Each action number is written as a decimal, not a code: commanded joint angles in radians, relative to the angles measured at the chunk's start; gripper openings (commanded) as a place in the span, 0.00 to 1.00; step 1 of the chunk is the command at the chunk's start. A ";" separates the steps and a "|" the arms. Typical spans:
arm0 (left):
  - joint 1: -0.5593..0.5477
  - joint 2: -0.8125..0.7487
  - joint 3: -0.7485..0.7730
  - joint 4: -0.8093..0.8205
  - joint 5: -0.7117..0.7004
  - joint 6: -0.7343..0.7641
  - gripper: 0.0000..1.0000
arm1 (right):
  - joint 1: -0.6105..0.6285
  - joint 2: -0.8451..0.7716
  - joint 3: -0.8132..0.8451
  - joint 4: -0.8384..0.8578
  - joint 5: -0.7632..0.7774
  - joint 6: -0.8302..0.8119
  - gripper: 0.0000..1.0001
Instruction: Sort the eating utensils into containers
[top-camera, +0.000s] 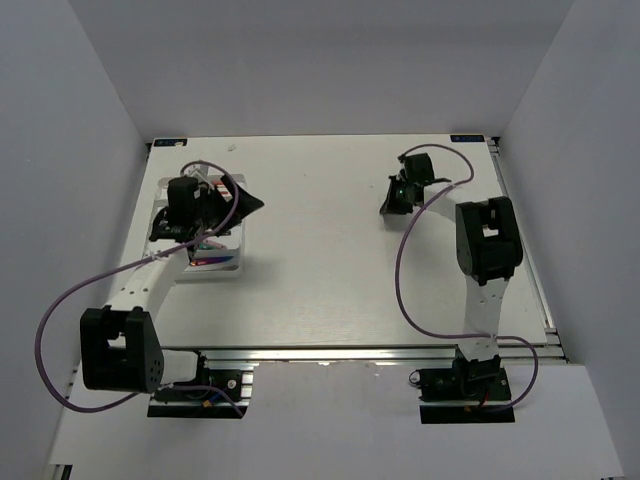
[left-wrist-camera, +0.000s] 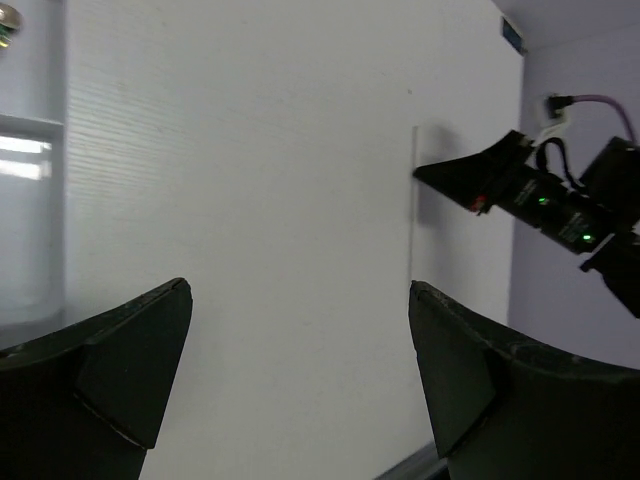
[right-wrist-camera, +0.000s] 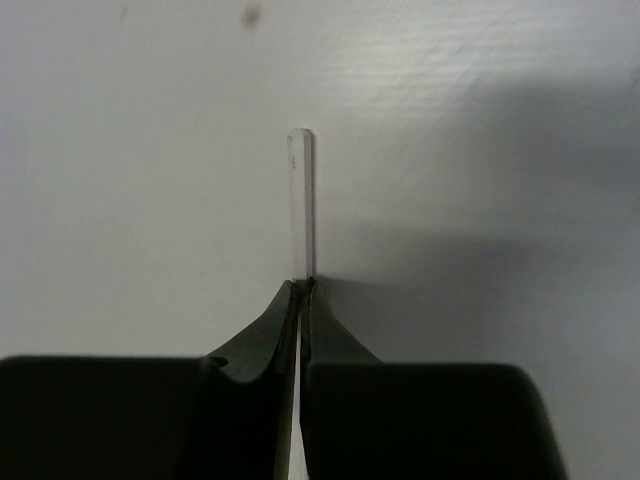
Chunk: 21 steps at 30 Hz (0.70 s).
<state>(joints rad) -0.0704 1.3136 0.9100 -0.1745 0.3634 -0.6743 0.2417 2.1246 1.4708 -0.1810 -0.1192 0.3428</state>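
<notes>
My right gripper (right-wrist-camera: 302, 285) is shut on a thin clear stick (right-wrist-camera: 301, 200), which juts straight out past the fingertips over the white table. In the top view this gripper (top-camera: 392, 200) is at the back right of the table. The left wrist view shows the same stick (left-wrist-camera: 412, 230) as a faint line, with the right gripper (left-wrist-camera: 425, 175) on it. My left gripper (left-wrist-camera: 300, 290) is open with nothing between its fingers. It hovers at the left (top-camera: 245, 203) over the right edge of the white tray (top-camera: 225, 268). Pinkish and red utensils (top-camera: 208, 258) lie in the tray, mostly hidden by the arm.
The tray's pale wall (left-wrist-camera: 30, 230) shows at the left edge of the left wrist view. White walls enclose the table on three sides. Purple cables (top-camera: 405, 260) loop from both arms over the table. A metal rail (top-camera: 350, 352) runs along the near edge.
</notes>
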 joint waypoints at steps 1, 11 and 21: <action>-0.012 -0.074 -0.098 0.221 0.173 -0.123 0.98 | 0.010 -0.092 -0.160 0.075 -0.335 -0.031 0.00; -0.169 -0.119 -0.365 0.651 0.103 -0.352 0.98 | 0.014 -0.319 -0.414 0.351 -0.547 0.056 0.00; -0.313 0.078 -0.381 0.976 0.040 -0.451 0.98 | 0.053 -0.359 -0.460 0.454 -0.690 0.133 0.00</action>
<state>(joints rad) -0.3496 1.3582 0.5369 0.5819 0.4068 -1.0626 0.2760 1.7977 1.0367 0.1734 -0.6834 0.4156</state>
